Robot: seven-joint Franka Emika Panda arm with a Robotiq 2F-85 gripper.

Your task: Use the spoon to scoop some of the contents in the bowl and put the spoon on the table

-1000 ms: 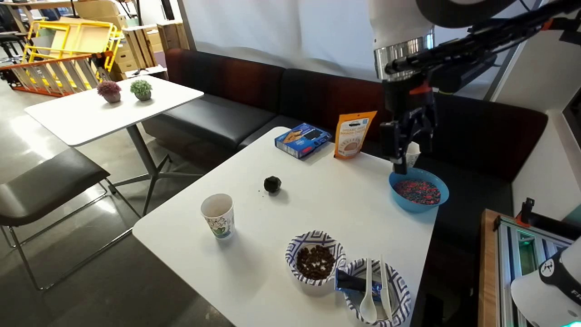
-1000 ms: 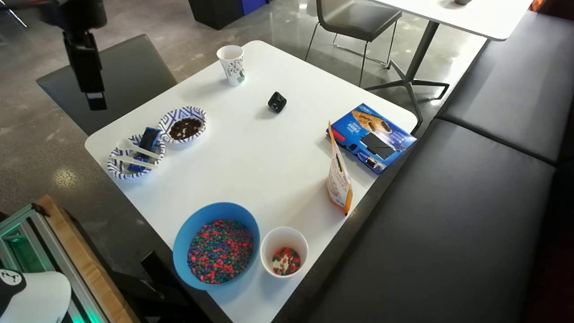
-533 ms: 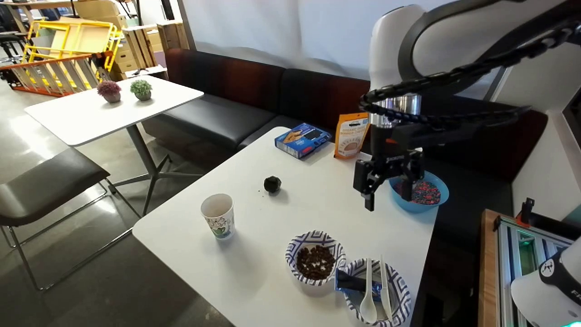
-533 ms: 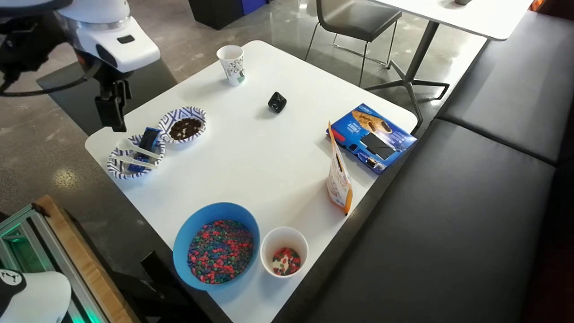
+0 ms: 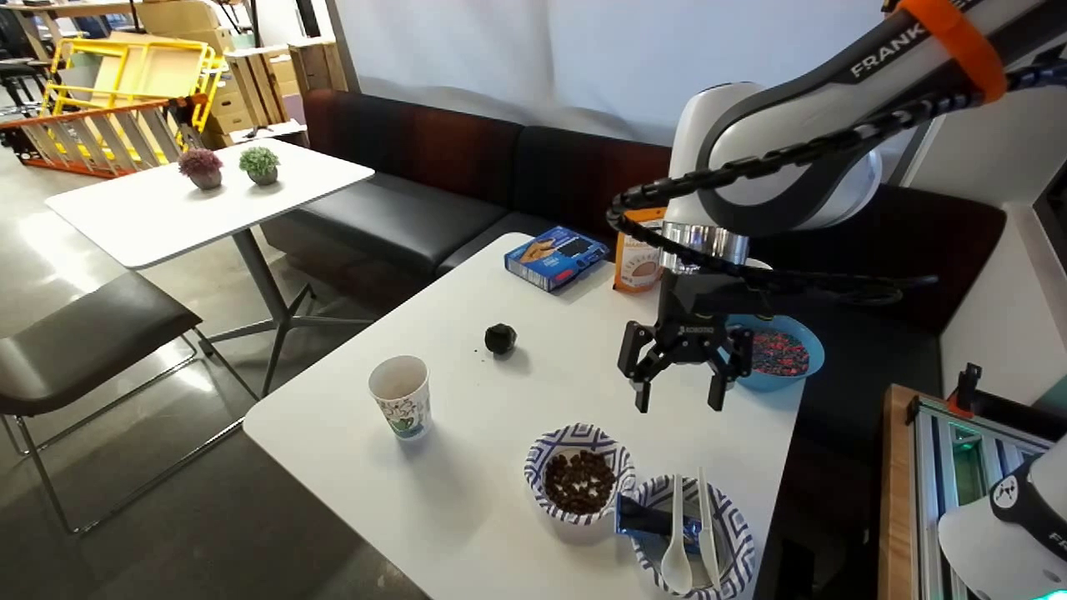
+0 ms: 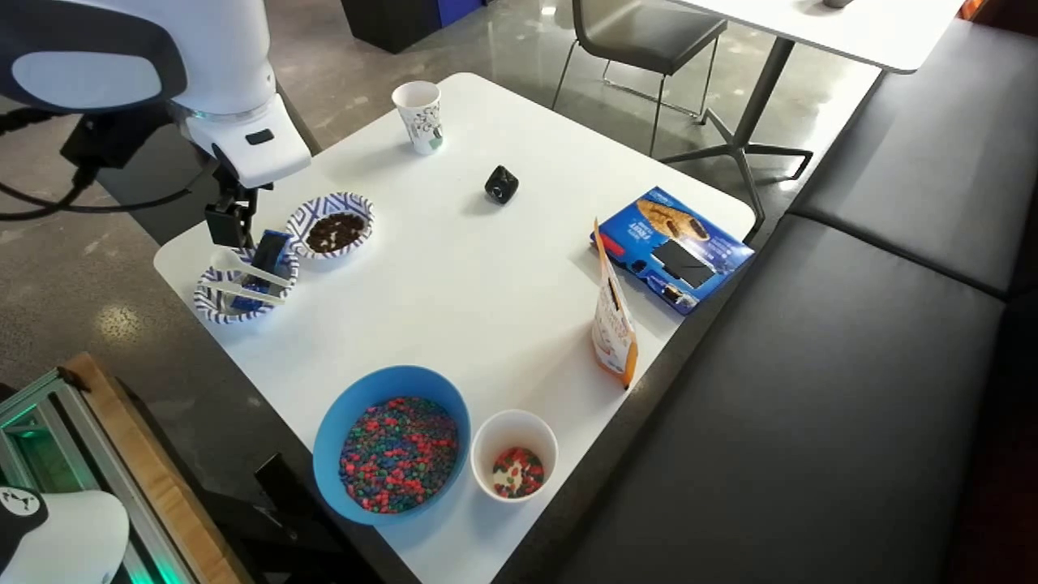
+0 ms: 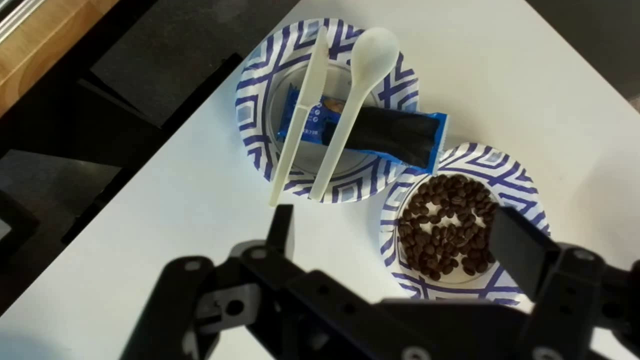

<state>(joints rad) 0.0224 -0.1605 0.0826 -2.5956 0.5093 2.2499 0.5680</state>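
Tool partly hides the bowl, wrist view only.

Fingers downward, wide apart

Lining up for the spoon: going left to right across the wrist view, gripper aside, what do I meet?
Wooden edge, white knife, white spoon, patterned bowl holding dark brown beans. Plate and packet overlap others, so are left out.

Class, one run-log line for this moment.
fingers: open, empty, above table | spoon: unheld, across patterned plate | contents: in patterned bowl
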